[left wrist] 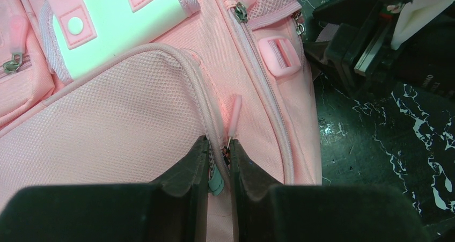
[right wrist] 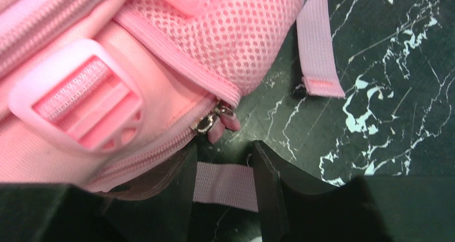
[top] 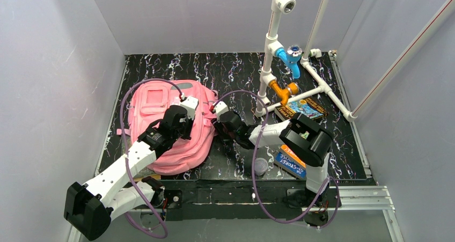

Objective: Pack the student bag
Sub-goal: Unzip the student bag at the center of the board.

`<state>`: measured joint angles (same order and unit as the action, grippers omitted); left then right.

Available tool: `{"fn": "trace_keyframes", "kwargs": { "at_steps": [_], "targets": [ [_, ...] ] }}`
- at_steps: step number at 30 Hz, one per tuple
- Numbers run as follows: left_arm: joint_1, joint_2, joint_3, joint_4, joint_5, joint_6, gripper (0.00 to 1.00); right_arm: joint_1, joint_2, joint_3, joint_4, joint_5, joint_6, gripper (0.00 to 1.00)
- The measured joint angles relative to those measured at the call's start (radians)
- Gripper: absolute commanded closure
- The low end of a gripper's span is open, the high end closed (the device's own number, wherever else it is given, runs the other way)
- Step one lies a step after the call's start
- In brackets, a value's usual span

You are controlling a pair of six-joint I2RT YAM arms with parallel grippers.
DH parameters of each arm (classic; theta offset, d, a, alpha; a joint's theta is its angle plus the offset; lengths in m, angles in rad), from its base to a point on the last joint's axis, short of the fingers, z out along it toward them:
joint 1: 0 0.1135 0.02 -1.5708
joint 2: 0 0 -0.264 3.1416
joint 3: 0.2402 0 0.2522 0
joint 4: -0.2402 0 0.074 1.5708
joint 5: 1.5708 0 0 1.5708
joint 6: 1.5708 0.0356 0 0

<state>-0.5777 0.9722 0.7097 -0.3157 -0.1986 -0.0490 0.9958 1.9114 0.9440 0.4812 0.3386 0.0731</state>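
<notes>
The student bag (top: 161, 100) is a large pink backpack lying flat on the left of the black marbled table, white patch (left wrist: 115, 24) up. My left gripper (top: 181, 125) rests on its right front; in the left wrist view the gripper (left wrist: 219, 148) is pinched shut on the front pocket's zipper, with the pink pull tab (left wrist: 235, 110) sticking out above the tips. My right gripper (top: 220, 124) is at the bag's right edge. It (right wrist: 225, 151) is open, with a pink webbing strap (right wrist: 224, 185) lying across the gap and a side zipper pull (right wrist: 217, 123) just ahead.
A white PVC pipe frame (top: 271, 35) with blue (top: 292, 57) and orange (top: 283, 90) valves stands at the back right. One book (top: 303, 109) lies by it, another (top: 292, 162) under the right arm. A small clear cup (top: 261, 167) sits near the front edge.
</notes>
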Motion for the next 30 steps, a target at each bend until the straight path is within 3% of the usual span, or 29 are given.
{"fn": "trace_keyframes", "kwargs": {
  "at_steps": [5, 11, 13, 19, 28, 30],
  "targets": [
    [0.001, -0.001, 0.0, 0.002, 0.002, -0.003, 1.0, 0.023, 0.032, 0.0, 0.077, 0.072, -0.002, 0.52],
    [0.001, -0.01, 0.0, 0.003, 0.0, -0.007, 1.0, 0.036, 0.057, -0.005, 0.133, 0.141, 0.002, 0.87],
    [0.001, -0.014, 0.0, 0.005, -0.001, -0.013, 1.0, 0.04, 0.057, -0.005, 0.135, 0.141, 0.004, 0.94],
    [0.006, -0.006, 0.0, 0.003, 0.001, -0.039, 1.0, 0.058, -0.006, -0.013, 0.039, 0.13, 0.005, 0.97],
    [0.056, 0.04, 0.022, -0.005, 0.097, -0.102, 1.0, 0.058, -0.166, -0.029, -0.216, 0.05, -0.006, 0.87],
    [0.064, 0.044, 0.025, -0.002, 0.114, -0.109, 1.0, 0.058, -0.188, -0.046, -0.238, 0.042, -0.024, 0.89]
  ]
}}
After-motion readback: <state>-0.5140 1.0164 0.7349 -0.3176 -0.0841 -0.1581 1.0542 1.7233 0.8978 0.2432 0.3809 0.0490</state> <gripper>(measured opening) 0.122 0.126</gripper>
